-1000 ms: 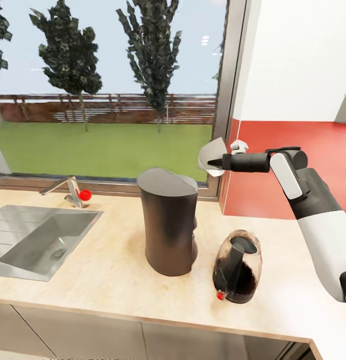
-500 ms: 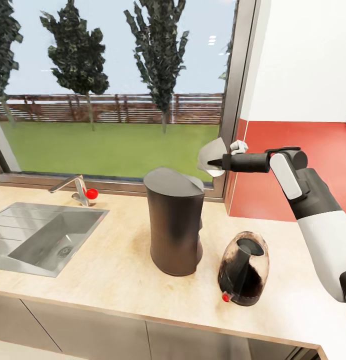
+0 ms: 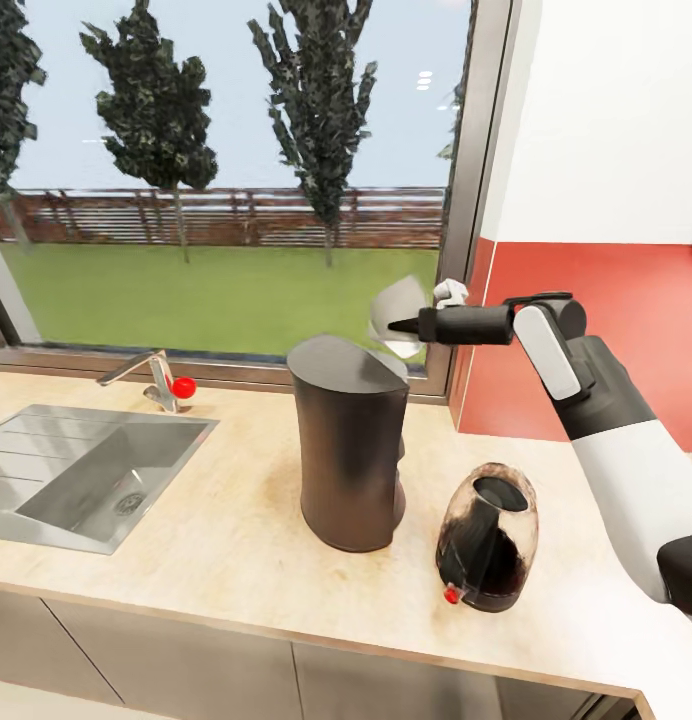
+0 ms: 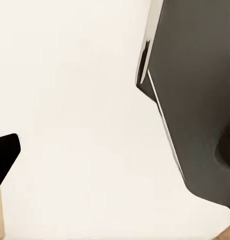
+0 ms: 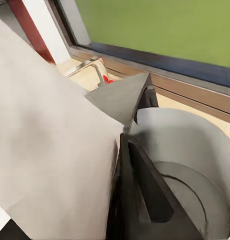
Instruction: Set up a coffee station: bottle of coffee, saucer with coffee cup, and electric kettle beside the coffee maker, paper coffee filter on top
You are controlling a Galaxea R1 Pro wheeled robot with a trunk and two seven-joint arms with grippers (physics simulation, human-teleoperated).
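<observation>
Right gripper (image 3: 396,326): reaches in from the right at about window-sill height, jaws pinching the paper coffee filter (image 3: 398,316); the tips sit above and just to the right of the coffee maker's top.
Paper coffee filter: white folded cone, held in the air near the window frame (image 3: 464,200) — not touching the coffee maker. In the right wrist view it is a broad pale sheet (image 5: 50,145) lying against the dark fingers (image 5: 139,185).
Coffee maker (image 3: 349,443): tall dark column, upright on the surface (image 3: 226,530), flat top bare; from the right wrist it is the grey round top (image 5: 194,160) below the fingers.
Electric kettle (image 3: 486,550): clear dome on a black base with a red mark, standing just to the right of the coffee maker, a little nearer the front edge.
Sink (image 3: 81,475): steel basin set into the surface well left of the coffee maker, tap (image 3: 146,375) with a red knob behind it.
Left gripper: a dark tip (image 4: 4,152) shows at the edge of the left wrist view against a pale wall — cannot tell how the jaws stand.
</observation>
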